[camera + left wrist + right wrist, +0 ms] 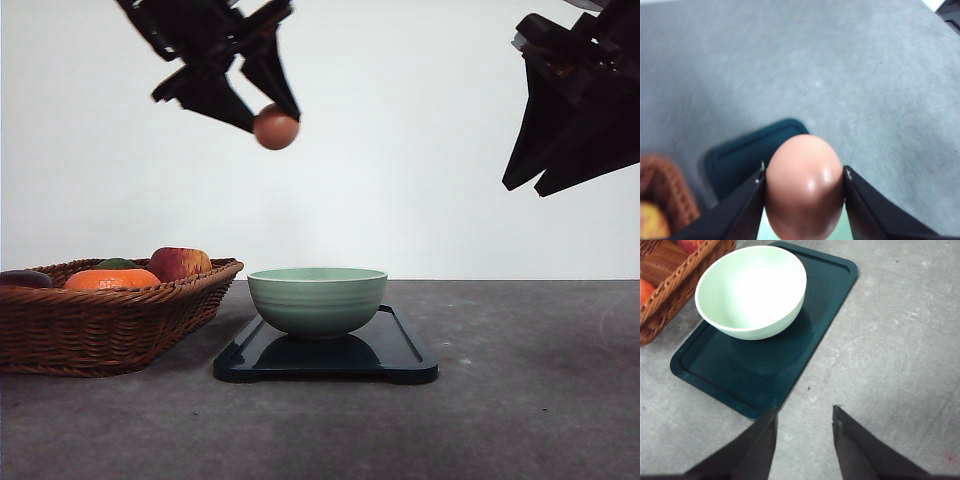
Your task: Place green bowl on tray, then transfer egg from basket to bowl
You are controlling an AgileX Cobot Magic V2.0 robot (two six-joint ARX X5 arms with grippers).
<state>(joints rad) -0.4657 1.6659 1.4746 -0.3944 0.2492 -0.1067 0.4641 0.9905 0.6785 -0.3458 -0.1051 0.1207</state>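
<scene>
The pale green bowl point(317, 300) stands empty on the dark tray point(400, 352), toward the tray's basket-side end point(751, 290). High in the air, my left gripper point(268, 118) is shut on a brown egg point(276, 127), up and a little left of the bowl. In the left wrist view the egg point(804, 186) sits squeezed between both fingers, with a tray corner point(747, 156) below. The wicker basket point(105, 325) lies left of the tray. My right gripper point(803, 435) hangs open and empty above the table beside the tray point(765, 365).
In the basket lie an orange point(112, 279), a red apple point(180, 263) and a dark fruit point(25, 279). Grey tabletop point(530, 400) stretches right of the tray. The right arm point(580, 110) hangs high at the right.
</scene>
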